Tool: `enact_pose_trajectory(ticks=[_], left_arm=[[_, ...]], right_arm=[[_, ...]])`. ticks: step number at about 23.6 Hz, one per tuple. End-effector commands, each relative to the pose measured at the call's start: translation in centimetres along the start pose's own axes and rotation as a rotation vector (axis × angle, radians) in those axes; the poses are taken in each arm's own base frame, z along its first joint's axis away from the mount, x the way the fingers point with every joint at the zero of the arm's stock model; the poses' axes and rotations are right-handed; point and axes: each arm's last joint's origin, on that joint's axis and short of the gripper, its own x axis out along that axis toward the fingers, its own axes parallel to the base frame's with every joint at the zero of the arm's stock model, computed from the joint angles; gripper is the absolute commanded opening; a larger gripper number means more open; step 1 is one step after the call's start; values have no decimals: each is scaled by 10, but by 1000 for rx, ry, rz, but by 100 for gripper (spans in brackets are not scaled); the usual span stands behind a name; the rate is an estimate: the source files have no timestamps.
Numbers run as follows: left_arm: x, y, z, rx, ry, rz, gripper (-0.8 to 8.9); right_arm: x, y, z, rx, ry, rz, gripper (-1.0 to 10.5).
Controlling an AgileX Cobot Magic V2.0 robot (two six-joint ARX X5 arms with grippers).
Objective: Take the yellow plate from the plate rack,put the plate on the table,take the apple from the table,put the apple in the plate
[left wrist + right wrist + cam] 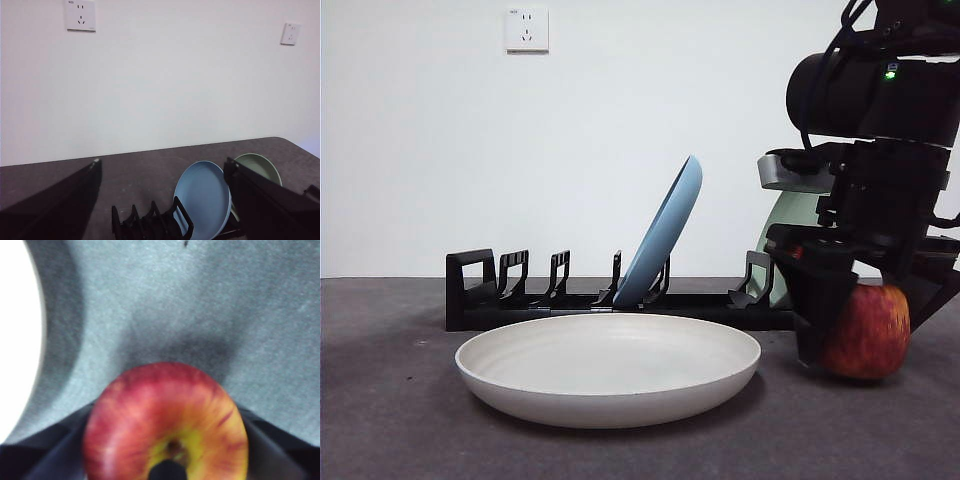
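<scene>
2 jaws of the right end effector (pixel 860 330) straddle the apple (pixel 868 332) on the table (pixel 390 420), beside the yellow plate (pixel 608 368); a weak, off-center pinch could roll it away.

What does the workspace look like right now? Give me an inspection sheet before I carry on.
Surface: dark grey table, no spills seen.
Job's things: yellow plate lies flat on the table in front of the plate rack; apple sits on the table beside the plate.
Clutter: light blue plate leans in the rack; sage green plate stands in it too, farther right.
End effectors: right end effector is down at the apple, a jaw on each side, contact not clear; left end effector is raised, open, holding nothing.
Cables: dark cables on the right arm.
Surroundings: white wall, wall socket.
</scene>
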Motion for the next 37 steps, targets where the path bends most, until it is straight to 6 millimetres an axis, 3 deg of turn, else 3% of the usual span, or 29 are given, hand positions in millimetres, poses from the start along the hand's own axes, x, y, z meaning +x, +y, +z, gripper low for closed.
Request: enact_pose_trajectory(ticks=[1, 4, 8, 12, 16, 19, 22, 30, 35, 37], left_arm=[[0, 0, -1, 13, 1, 6, 409], [0, 0, -1, 14, 2, 6, 409], [0, 0, -1, 13, 1, 6, 408], [0, 0, -1, 14, 2, 6, 408], [0, 0, -2, 15, 3, 5, 408], [0, 0, -2, 16, 5, 4, 408], [0, 0, -3, 26, 16, 4, 408], [0, 1, -7, 48, 43, 4, 408], [0, 2, -12, 46, 80, 8, 408], [0, 2, -13, 56, 93, 10, 408]], right_arm=[[0, 0, 1, 9, -8, -6, -14], [-14, 1, 4, 33, -50, -3, -14], [-58, 13, 17, 11, -191, 23, -14], [-92, 46, 33, -64, -295, 80, -15], [-103, 86, 43, -172, -333, 142, -16], [-91, 109, 49, -228, -314, 168, -16], [-63, 124, 50, -261, -248, 169, -16], [10, 145, 48, -303, -85, 147, -14], [17, 145, 47, -306, -65, 143, 19], [17, 145, 47, -308, -67, 143, 152]])
